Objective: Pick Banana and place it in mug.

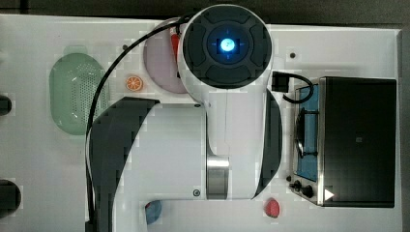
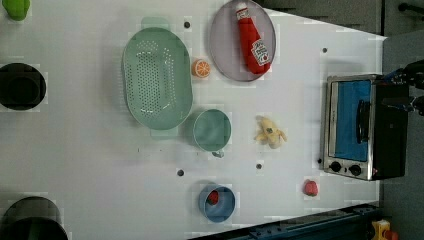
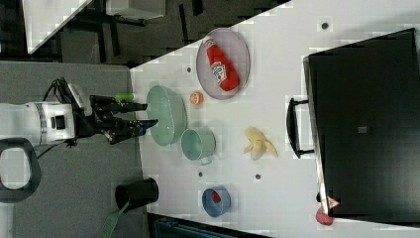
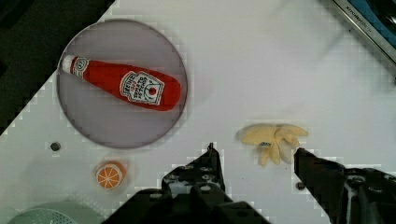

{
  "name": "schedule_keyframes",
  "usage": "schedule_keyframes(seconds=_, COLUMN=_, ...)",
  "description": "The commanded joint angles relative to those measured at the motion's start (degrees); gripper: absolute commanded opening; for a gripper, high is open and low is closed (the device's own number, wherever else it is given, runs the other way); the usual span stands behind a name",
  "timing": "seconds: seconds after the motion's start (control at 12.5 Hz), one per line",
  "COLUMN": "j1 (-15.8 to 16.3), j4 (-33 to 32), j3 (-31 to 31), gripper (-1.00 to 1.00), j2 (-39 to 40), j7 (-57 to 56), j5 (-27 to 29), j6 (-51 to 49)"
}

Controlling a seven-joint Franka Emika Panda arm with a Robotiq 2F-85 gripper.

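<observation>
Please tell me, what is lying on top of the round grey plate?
A red ketchup bottle lies flat on the grey plate, label upward. The plate under the bottle is covered; around it the plate is bare.

Pale yellow banana (image 2: pixel 270 132), mint-green mug (image 2: pixel 212 130), perforated green colander (image 2: pixel 157 77) — red ketchup bottle (image 2: pixel 253 40), orange slice (image 2: pixel 202 68)

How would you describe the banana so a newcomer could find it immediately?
Start at the toaster oven on the left view's right. Between it and the mint mug lies the banana, alone on the white table. It is pale yellow and splayed, unlike the round orange slice.
</observation>
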Motion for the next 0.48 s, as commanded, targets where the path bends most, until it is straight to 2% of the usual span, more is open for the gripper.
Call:
schedule_keyframes(seconds=0.08, j1=-1.7, j4=-13.1, j3=-1.2, gripper=0.48, j2=-20.5, j7=1.8, j5=-1.1, j6=-12.3)
schedule_keyframes(seconds=0.24, j1=-1.7, j4=-14.8, j3=-1.2, gripper=0.91, j2=-20.1, j7=1.8, j5=-1.1, j6=-11.5)
schedule_keyframes(seconds=0.32, j1=-1.7, j4=-16.1, j3=-1.2, gripper=1.0, j2=-19.6, j7=1.5, j5=-1.1, j6=-10.3)
schedule_keyframes(seconds=0.48, j1=-1.6, j4=-19.7, j3=-1.1, gripper=1.0, j2=-18.1, j7=-1.7, j5=-1.1, j6=-5.6)
